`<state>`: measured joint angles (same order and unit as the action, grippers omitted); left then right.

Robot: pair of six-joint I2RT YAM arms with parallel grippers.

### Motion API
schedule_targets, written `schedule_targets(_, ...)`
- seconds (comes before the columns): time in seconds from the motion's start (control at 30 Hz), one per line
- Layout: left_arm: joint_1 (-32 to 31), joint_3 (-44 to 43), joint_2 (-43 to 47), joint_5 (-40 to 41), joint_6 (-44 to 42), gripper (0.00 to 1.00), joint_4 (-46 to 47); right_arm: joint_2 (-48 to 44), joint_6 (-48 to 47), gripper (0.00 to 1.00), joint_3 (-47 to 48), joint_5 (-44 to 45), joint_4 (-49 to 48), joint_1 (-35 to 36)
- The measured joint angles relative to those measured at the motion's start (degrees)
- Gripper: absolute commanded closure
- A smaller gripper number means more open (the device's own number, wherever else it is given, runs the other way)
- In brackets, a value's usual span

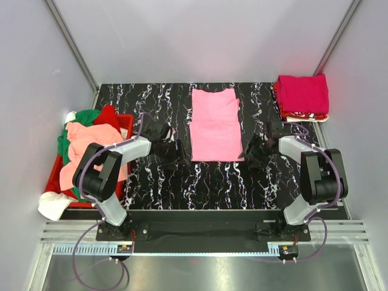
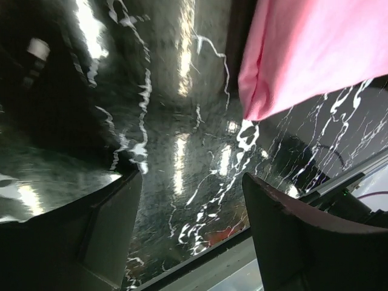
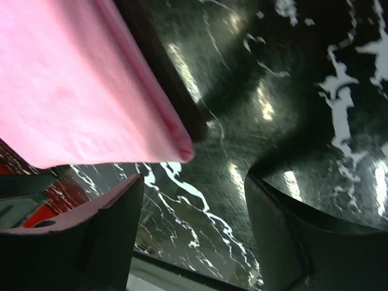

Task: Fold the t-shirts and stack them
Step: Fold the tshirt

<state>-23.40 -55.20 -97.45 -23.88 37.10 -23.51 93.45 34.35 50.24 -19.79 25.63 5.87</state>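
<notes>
From above and behind, we look steeply down on the whole black, white-veined marble-look bench (image 1: pixel 151 182), with the arm bases (image 1: pixel 115 229) at 6 o'clock. On the left wrist we sit very close over the bench surface, looking out past the left claw (image 2: pixel 191 206). The near left corner of the flat light-pink cloth t-shirt (image 2: pixel 303 54) enters at 1 o'clock. On the right wrist we are equally close behind the right claw (image 3: pixel 194 194), and the shirt's near right corner lies at 10 o'clock. All three views share that shirt's near edge.
</notes>
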Motion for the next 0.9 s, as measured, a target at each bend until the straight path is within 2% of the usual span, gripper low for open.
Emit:
schedule_targets(0.13,-2.5,0.5,-0.2,0.4,2.3,0.30,3.7,0.3,0.2,0.30,-0.2,-0.3,-3.8,0.0)
schedule_targets(0.53,-5.0,-0.2,-3.7,2.0,7.5,0.38,11.3,3.4,1.6,0.59,-0.5,-2.4,-10.2,0.1)
schedule_targets(0.67,-5.3,-0.9,-5.0,2.1,8.4,0.44,13.0,4.0,1.7,0.64,-0.6,-2.4,-11.3,0.1)
schedule_targets(0.77,-5.4,-1.5,-6.0,2.6,9.1,0.56,13.9,4.4,1.7,0.70,-0.7,-2.5,-11.8,0.1)
schedule_targets(0.8,-5.4,-1.7,-6.3,3.0,9.3,0.62,14.1,4.5,1.8,0.73,-0.7,-2.6,-12.1,0.1)
schedule_targets(0.83,-5.4,-1.8,-6.7,3.4,9.6,0.75,14.3,4.7,1.8,0.76,-0.7,-2.8,-12.5,0.1)
schedule_targets(0.9,-5.5,-2.1,-7.6,4.3,9.8,0.85,14.5,5.1,1.9,0.83,-0.8,-3.2,-13.0,0.1)
